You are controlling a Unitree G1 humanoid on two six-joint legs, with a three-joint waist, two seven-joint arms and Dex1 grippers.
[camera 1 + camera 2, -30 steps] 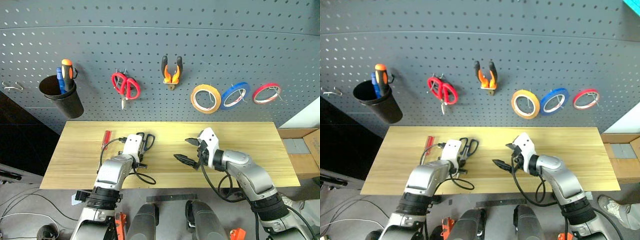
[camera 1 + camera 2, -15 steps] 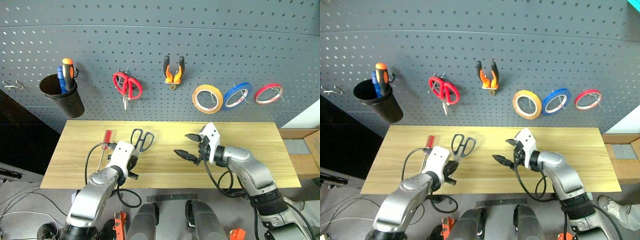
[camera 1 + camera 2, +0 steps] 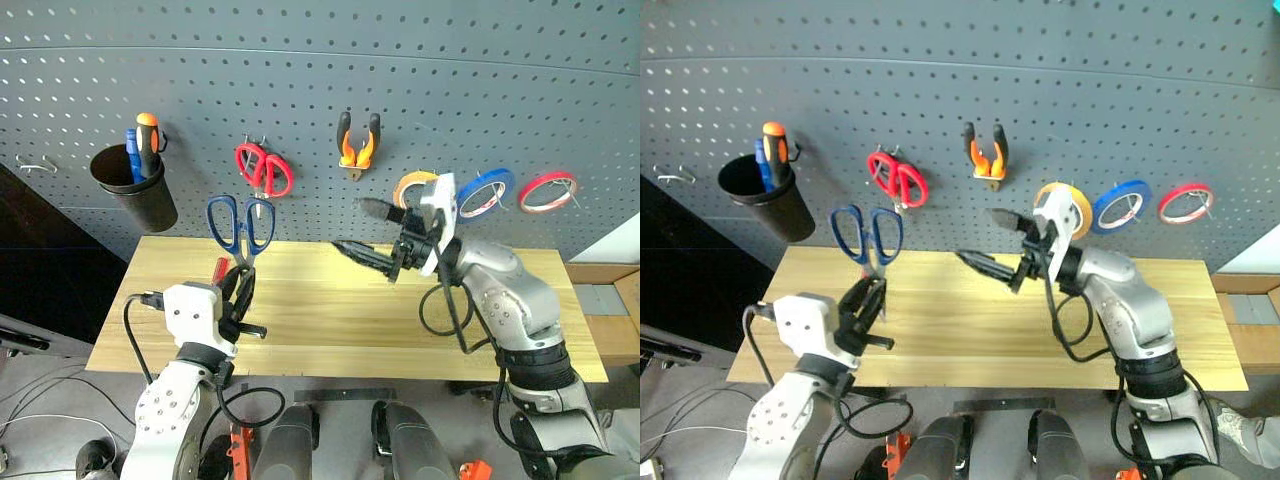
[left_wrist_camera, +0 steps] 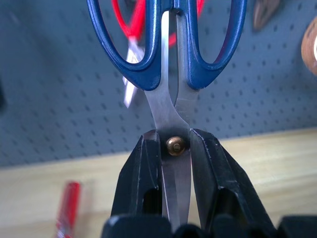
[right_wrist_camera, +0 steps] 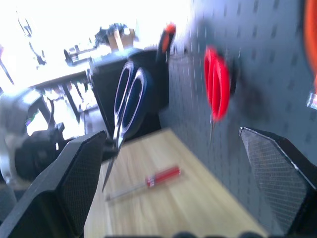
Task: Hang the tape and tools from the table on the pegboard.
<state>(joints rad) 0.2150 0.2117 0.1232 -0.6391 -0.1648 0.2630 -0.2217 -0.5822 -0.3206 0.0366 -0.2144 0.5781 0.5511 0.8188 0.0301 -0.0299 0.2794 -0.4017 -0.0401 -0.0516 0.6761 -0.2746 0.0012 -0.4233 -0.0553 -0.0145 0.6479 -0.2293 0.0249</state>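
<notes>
My left gripper (image 4: 176, 163) is pinched on the blue-handled scissors (image 3: 240, 228), its two black fingers (image 4: 141, 173) pressed against the blades on either side of the pivot screw. The scissors stand upright above the left part of the table (image 3: 330, 335). Their long axis runs straight up and down, the handle loops on top in front of the pegboard (image 3: 330, 60) and the blades down between the fingers. The loops sit just below and left of the red scissors (image 3: 264, 168) that hang on the board.

My right gripper (image 3: 368, 232) is spread wide and holds nothing. It hangs over the middle of the table and points left, with the yellow tape (image 3: 412, 184) on the board partly hidden behind it. The blue tape (image 3: 487, 190) and red tape (image 3: 548, 190) hang further right, and the pliers (image 3: 357, 146) hang above the gripper, handles up.

The red screwdriver (image 5: 148, 181) lies flat near the far left edge of the table, close to the board, its long axis slanting across the planks. A black cup (image 3: 134, 187) with tools hangs at the far left of the board. There is bare board between the cup and the red scissors, and the middle of the tabletop is open wood.
</notes>
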